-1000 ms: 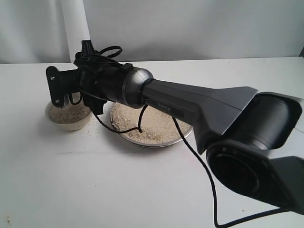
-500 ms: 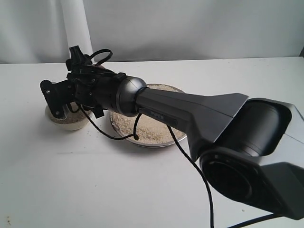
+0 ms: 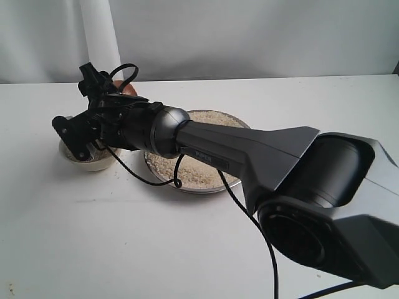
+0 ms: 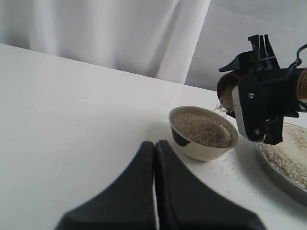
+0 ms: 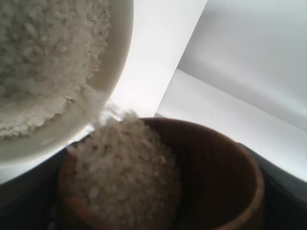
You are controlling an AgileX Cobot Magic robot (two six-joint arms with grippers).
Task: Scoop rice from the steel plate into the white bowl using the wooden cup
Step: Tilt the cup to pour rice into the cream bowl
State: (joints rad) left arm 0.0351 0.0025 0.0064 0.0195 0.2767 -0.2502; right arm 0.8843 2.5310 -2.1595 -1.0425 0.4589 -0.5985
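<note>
Right tool (image 4: 240, 93) grasps the wooden cup (image 5: 216, 167) tipped at the white bowl's (image 4: 196, 146) rim — left tool (image 4: 154, 146) clenched.

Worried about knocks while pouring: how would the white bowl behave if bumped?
Probably steady: the white bowl is low, wide and nearly full of rice, so likely heavy for its size. On the smooth white table it might slide rather than tip.

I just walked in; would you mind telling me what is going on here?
The right gripper holds the wooden cup tipped above the white bowl, and rice is sliding from the cup's lip towards the bowl, which is nearly full. The steel plate beside it holds more rice. The left gripper is shut and holds nothing.
</note>
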